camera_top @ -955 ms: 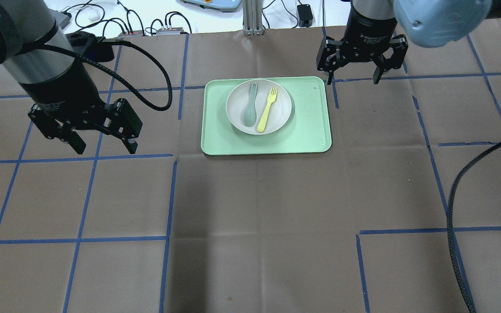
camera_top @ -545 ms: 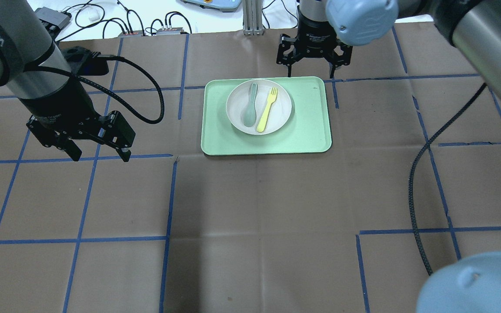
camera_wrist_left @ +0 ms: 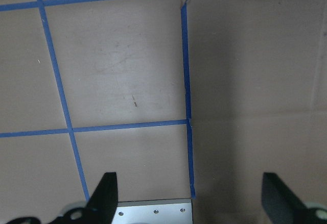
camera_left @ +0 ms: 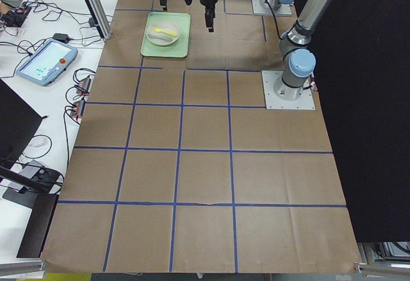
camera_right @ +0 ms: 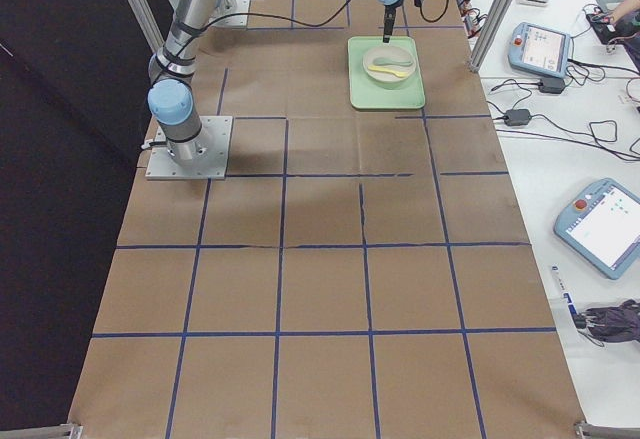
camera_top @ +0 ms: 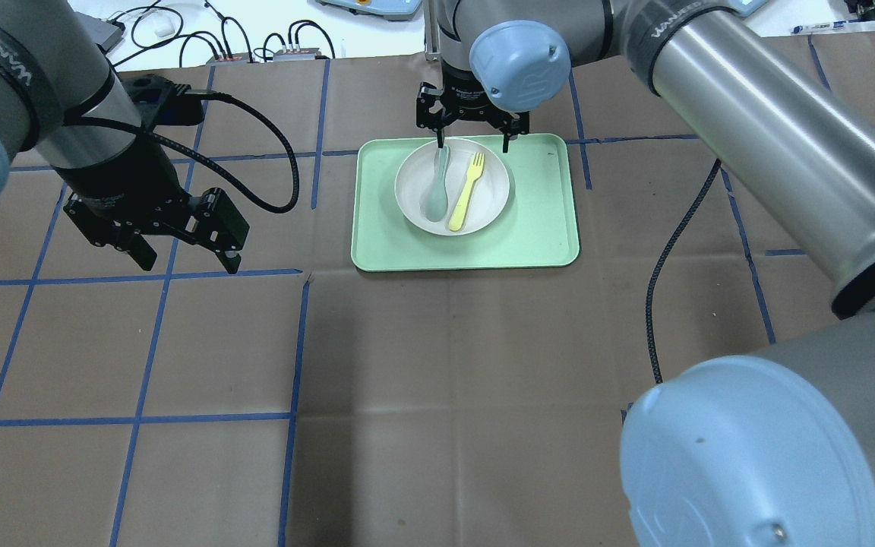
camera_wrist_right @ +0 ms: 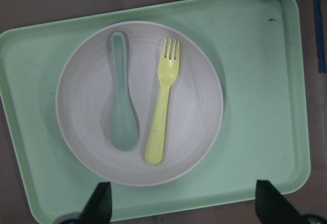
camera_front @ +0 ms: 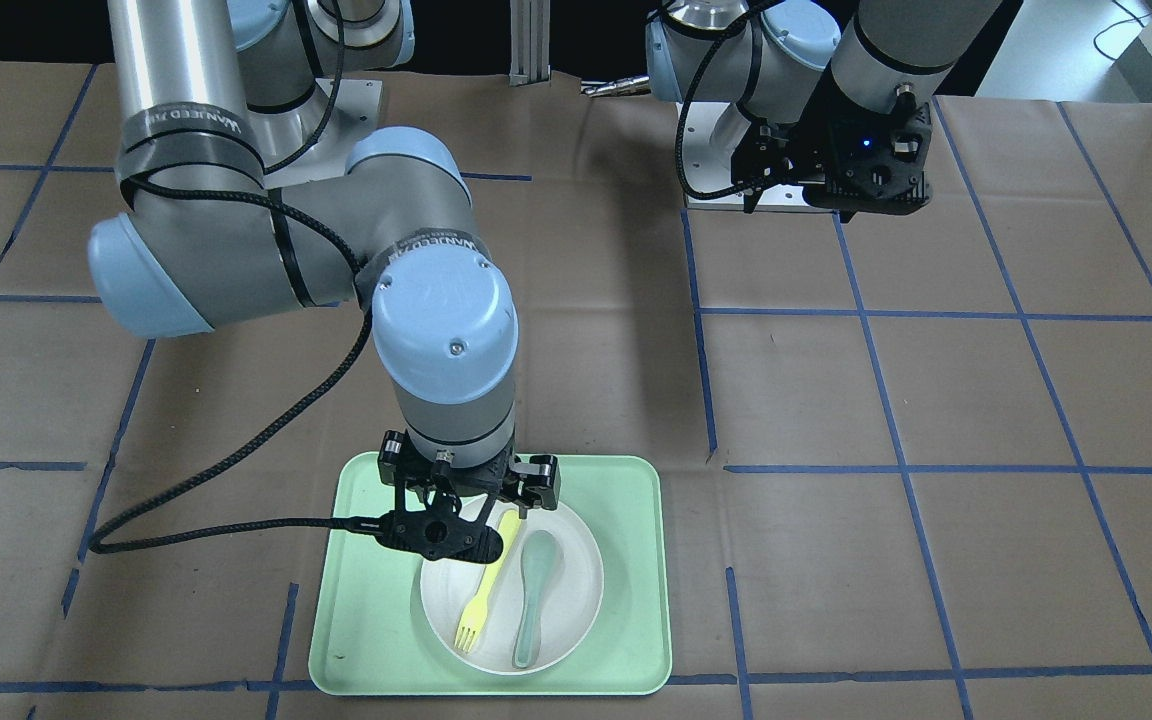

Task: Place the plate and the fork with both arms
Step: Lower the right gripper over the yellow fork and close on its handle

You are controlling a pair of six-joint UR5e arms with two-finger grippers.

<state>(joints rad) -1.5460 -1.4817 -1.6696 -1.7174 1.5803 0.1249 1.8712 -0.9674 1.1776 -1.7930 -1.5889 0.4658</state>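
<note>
- Your right gripper (camera_top: 474, 144) hovers, jaws wide and empty, above plate (camera_top: 411, 199) and fork (camera_top: 467, 191).
- Left gripper (camera_top: 188, 262) hangs aside, equally open, empty.
- Next, likely: drop and pinch the fork.

A robot lab: a table (camera_top: 445, 365) papered brown and gridded with blue tape (camera_top: 210, 417), control tablets (camera_right: 610, 224) and loose cables (camera_top: 240, 34) along its side.

Plate (camera_front: 568, 598) rim partly behind right gripper (camera_front: 469, 502)
</note>
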